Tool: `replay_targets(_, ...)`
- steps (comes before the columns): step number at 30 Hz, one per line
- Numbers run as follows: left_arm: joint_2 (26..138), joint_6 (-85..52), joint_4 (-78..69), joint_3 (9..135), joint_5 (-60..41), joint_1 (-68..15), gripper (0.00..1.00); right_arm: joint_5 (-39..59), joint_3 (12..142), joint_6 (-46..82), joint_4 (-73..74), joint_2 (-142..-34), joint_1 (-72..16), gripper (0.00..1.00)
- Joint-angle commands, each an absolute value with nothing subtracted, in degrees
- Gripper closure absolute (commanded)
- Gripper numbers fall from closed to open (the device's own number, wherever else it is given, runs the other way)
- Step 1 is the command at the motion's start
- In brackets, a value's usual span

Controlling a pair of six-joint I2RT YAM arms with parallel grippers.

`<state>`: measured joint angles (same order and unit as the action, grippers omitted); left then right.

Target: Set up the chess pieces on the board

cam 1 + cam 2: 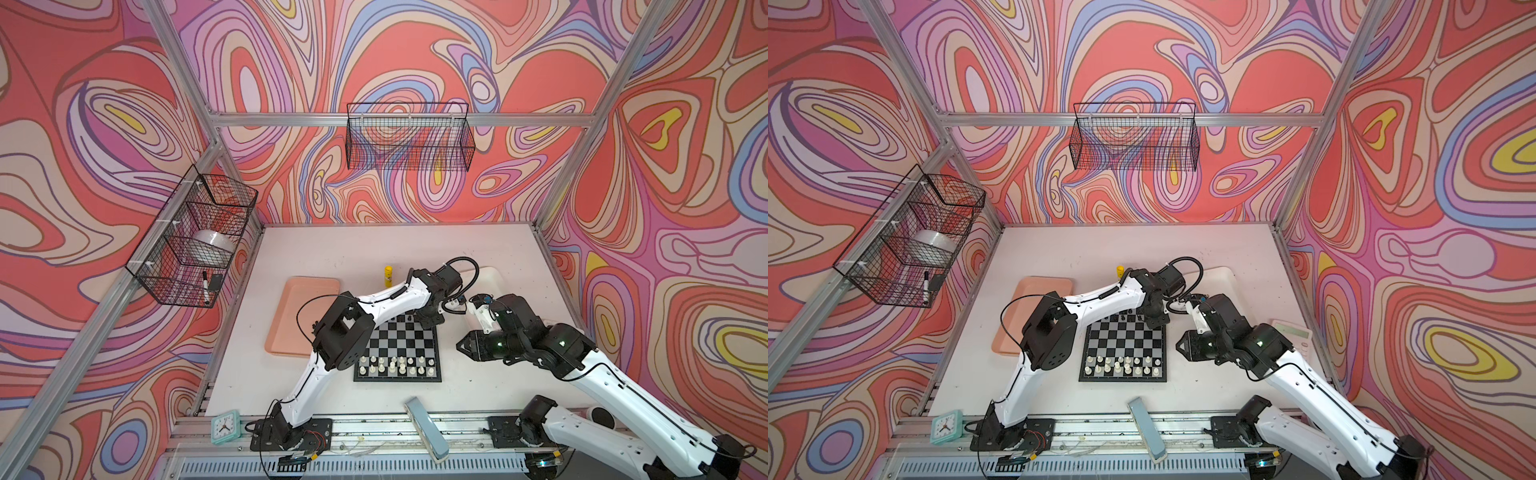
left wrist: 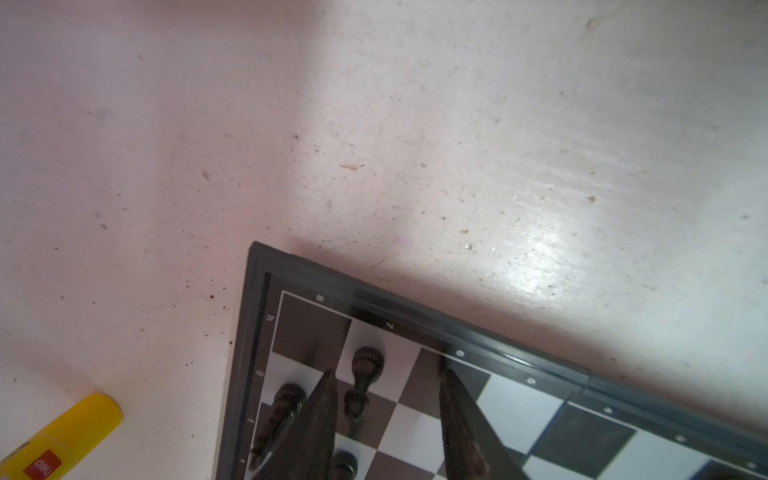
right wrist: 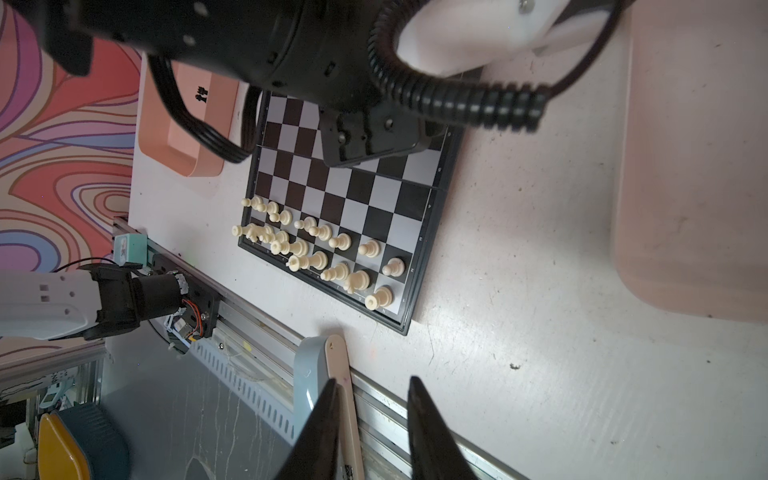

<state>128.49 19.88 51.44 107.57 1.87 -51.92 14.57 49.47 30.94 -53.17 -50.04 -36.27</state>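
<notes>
1. Chess pieces point(image 1: 392, 366) in cream-white stand in the two rows along the near edge of the board point(image 1: 401, 338), seen in both top views point(image 1: 1118, 365). The right wrist view shows them upright point(image 3: 316, 259), with several bunched together toward one near corner.
2. The board point(image 1: 1125, 340) lies flat on the surface point(image 1: 374, 245), about midway between its left and right edges and closer to its near edge.
3. A few black pieces point(image 1: 1123, 317) stand along the board's far edge. Two more point(image 3: 200, 93) stand in the pink tray point(image 3: 187, 145), which lies between the board and the surface's left edge point(image 1: 291, 324).
4. The left arm point(image 1: 386, 299) reaches across to the board's far right corner. Its jaws are released and spread apart over that corner point(image 2: 582, 432).
5. A black pawn point(image 2: 365, 370) sits between the left fingertips point(image 2: 328, 386). It is just beside one and clear of the other, so nothing is gripped.
6. The right arm point(image 1: 623, 386) holds its jaws above the surface near the board's right edge, apart from it. Its fingertips point(image 3: 328, 399) are parted with nothing between them.
7. A yellow glue stick point(image 1: 388, 275) stands beyond the board's far edge and lies just off that corner in the left wrist view point(image 2: 62, 440).
8. A white tray point(image 1: 1219, 282) lies toward the surface's right edge, partly hidden by the arms.
9. A small clock point(image 1: 225, 424) sits at the surface's near left corner.
</notes>
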Motion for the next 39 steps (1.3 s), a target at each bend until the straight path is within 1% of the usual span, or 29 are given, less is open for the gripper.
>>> replay_targets(1, 127.5, 20.1, 53.3, 108.5, 1.2, -52.3, 0.58, 14.3, 48.7, 30.5, -52.4, -50.1, -35.9, 0.71)
replay_targets(12, 127.2, 20.5, 55.2, 112.9, 1.3, -52.3, 0.57, 14.3, 50.6, 30.5, -52.7, -49.3, -35.9, 0.71)
replay_targets(24, 125.5, 21.2, 56.7, 115.1, 1.6, -52.4, 0.56, 16.2, 63.8, 28.4, -55.3, -51.3, -35.9, 0.71)
replay_targets(28, 124.4, 21.5, 58.3, 116.7, 1.3, -52.3, 0.56, 16.4, 66.9, 28.3, -55.8, -50.3, -35.9, 0.71)
replay_targets(33, 121.0, 22.7, 58.6, 114.0, 2.1, -51.3, 0.53, 16.2, 69.3, 28.0, -56.8, -50.6, -35.9, 0.71)
replay_targets(36, 117.4, 22.3, 58.3, 110.3, 1.2, -48.9, 0.50, 16.1, 69.5, 27.8, -56.9, -50.8, -35.9, 0.71)
replay_targets(39, 113.8, 22.6, 58.6, 106.9, 0.9, -45.7, 0.49, 15.7, 69.0, 27.6, -56.4, -50.9, -35.9, 0.71)
